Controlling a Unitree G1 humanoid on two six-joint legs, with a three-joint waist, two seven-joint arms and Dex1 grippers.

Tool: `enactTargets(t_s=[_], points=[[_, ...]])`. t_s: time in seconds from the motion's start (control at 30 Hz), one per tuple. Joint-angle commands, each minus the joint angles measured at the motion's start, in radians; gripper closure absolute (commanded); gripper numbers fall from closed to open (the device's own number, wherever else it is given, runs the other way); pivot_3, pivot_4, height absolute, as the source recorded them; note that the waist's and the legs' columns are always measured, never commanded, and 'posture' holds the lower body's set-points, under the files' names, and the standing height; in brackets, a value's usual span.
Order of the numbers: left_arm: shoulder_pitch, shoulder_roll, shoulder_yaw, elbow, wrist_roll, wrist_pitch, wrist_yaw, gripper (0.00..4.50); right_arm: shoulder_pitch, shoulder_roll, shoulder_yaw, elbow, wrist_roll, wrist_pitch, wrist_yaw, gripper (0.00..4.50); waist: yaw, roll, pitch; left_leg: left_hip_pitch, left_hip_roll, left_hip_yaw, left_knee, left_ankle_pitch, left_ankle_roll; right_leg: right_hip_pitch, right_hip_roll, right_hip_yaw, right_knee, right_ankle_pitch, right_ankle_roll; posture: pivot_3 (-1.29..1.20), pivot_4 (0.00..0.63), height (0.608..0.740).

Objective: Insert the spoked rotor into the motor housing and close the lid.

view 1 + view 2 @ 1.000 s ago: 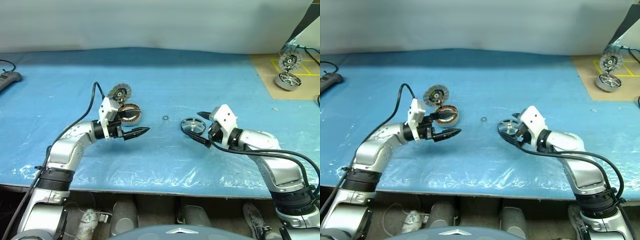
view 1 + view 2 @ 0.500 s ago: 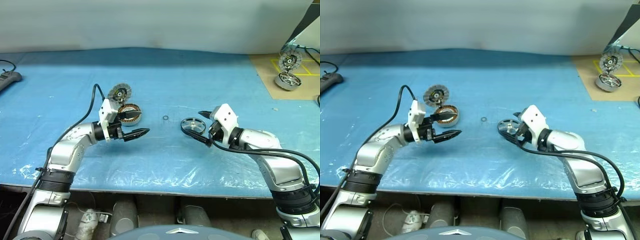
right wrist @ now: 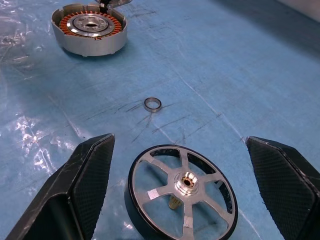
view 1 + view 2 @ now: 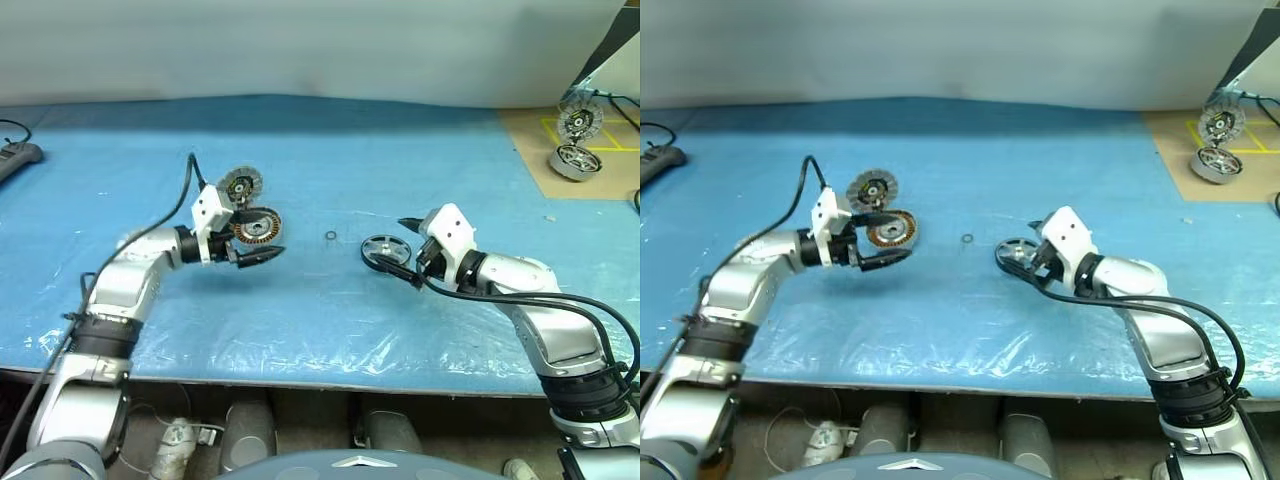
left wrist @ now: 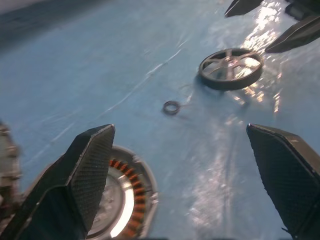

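While both arms reach inward, left gripper (image 4: pixel 262 243) spread wide beside motor housing (image 4: pixel 256 226), windings up; right gripper (image 4: pixel 410 252) wide, straddling spoked rotor (image 3: pixel 183 192) flat on sheet.

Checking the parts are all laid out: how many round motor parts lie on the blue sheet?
4: the lid, the motor housing beside it, the small ring mid-sheet, and the spoked rotor between the right gripper fingers.
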Motion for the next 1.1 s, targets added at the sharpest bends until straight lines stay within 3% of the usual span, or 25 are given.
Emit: enactTargets(t_s=[0.03,0.4,0.53,1.1], points=[[-0.098,0.04,-0.045,0.11,0.093,-0.045,-0.056,0.0,-0.007,0.011,0.013,-0.007,-0.018,-0.031,-0.015,0.03,0.0,0.0,0.0,0.0,0.0,0.0,0.0,0.0,0.0,0.0,0.0,0.001,0.0,0.0,0.0,0.0,0.15,0.74],[-0.257,0.032,-0.16,0.417,0.238,-0.186,-0.256,0.0,0.062,0.052,0.011,-0.036,-0.041,-0.029,-0.083,0.03,0.006,0.0,0.0,-0.001,-0.001,0.0,-0.002,0.0,0.0,-0.001,0.0,-0.001,0.0,0.0,0.0,0.0,0.15,0.74],[-0.319,0.001,-0.139,0.543,0.268,-0.218,-0.205,0.0,0.096,0.057,0.009,-0.062,-0.036,-0.026,-0.094,0.03,0.014,0.0,0.0,-0.001,-0.001,-0.001,-0.002,0.0,0.0,-0.001,-0.001,-0.001,0.0,0.0,0.0,0.0,0.15,0.74],[-0.331,-0.072,-0.064,0.674,0.218,-0.186,-0.342,0.0,0.078,0.063,-0.009,-0.029,-0.042,-0.03,-0.124,0.03,0.028,0.0,0.0,0.001,-0.001,-0.001,-0.001,0.0,0.0,0.001,-0.002,-0.001,0.0,0.0,0.0,0.0,0.15,0.74]])
